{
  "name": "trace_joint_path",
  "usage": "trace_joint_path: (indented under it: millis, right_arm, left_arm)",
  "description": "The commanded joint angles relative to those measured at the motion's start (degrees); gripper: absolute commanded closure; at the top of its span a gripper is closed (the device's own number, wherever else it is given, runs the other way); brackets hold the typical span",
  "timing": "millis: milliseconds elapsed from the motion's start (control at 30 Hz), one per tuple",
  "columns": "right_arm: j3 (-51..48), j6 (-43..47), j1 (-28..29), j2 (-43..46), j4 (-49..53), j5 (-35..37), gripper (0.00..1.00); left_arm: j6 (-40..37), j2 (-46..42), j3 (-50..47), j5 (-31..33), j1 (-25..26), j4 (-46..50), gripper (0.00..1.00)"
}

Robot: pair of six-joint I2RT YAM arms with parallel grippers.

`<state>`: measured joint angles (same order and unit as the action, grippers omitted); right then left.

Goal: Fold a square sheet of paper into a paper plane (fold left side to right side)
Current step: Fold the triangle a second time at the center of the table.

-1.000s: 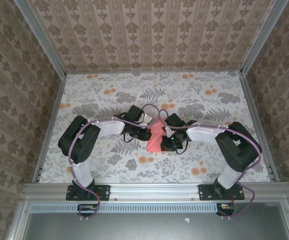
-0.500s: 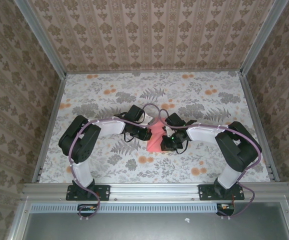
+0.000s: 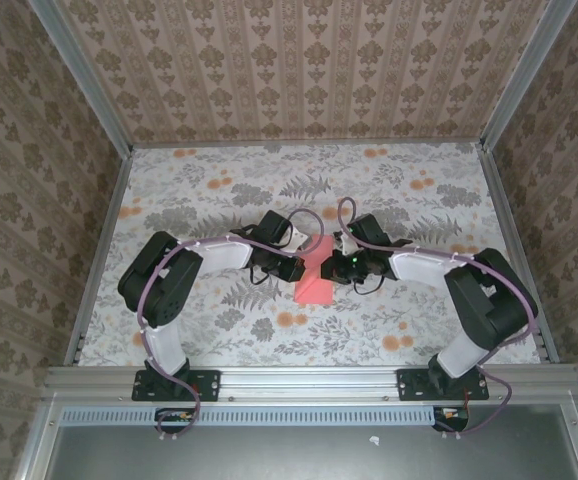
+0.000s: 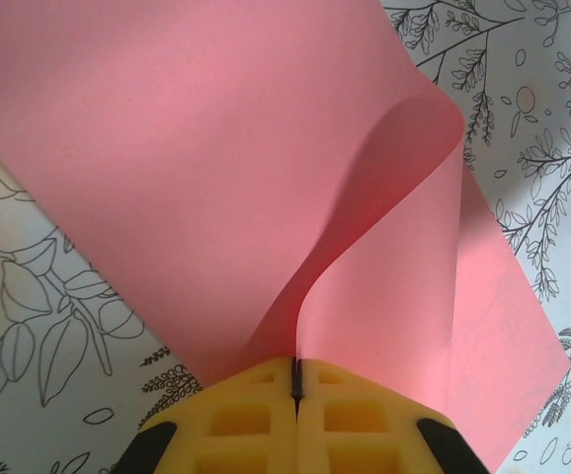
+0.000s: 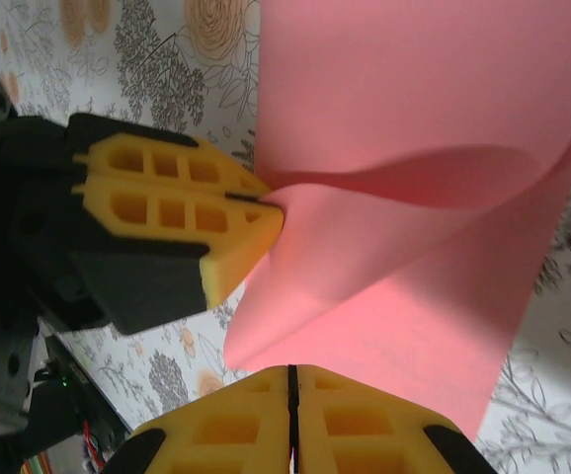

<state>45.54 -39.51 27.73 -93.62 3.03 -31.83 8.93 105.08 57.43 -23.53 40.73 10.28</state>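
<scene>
Two grippers meet at one sheet. Left gripper [image 4: 295,383], jaws clamped together, pinches an edge of the square sheet of paper [image 4: 197,168]. The salmon-pink paper rises from the yellow fingertips and curls over in a soft loop, with no crease pressed yet. Right gripper [image 5: 290,373] is also closed, its tips by the near edge of the lower layer; whether it pinches that layer, presses on it or stays clear of it cannot be told. The sheet sits near the middle of the flowered tabletop [image 3: 199,190], between the two wrists, its far part lying flat.

This looks like the first fold, left side over to right. To do it well, the left arm should likely carry its edge across until it lies square on the opposite edge, corners matched, while the right stops the bottom layer sliding. Then lower the loop gently and press the crease from the middle outward. Thin paper like this may skew or buckle if tugged
</scene>
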Motion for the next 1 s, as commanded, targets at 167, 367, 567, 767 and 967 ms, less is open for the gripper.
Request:
trace_joint_path:
  millis: [167, 367, 567, 767, 967]
  right_arm:
    - [5.74, -1.16, 0.44, -7.19, -3.14, -1.12, 0.91]
    - [7.29, -0.37, 0.92, -10.14, -2.93, -0.58, 0.91]
    - [7.65, 2.26, 0.94, -10.62, 0.73, 1.7, 0.91]
    - [7.43, 3.7, 0.84, -11.04, 2.72, 3.58, 0.91]
    - [7.35, 4.12, 0.82, -11.64, 4.5, 4.78, 0.91]
  left_arm:
    - [-1.62, 1.79, 0.25, 2.08, 1.1, 2.33, 0.98]
    - [-1.63, 1.89, 0.49, 2.25, 1.35, 2.45, 0.99]
    - [-1.81, 1.84, 0.37, 2.61, 1.32, 2.72, 0.98]
    - [-1.83, 1.97, 0.45, 2.79, 1.31, 2.95, 0.99]
    - [-1.81, 1.89, 0.71, 2.79, 1.29, 2.94, 0.98]
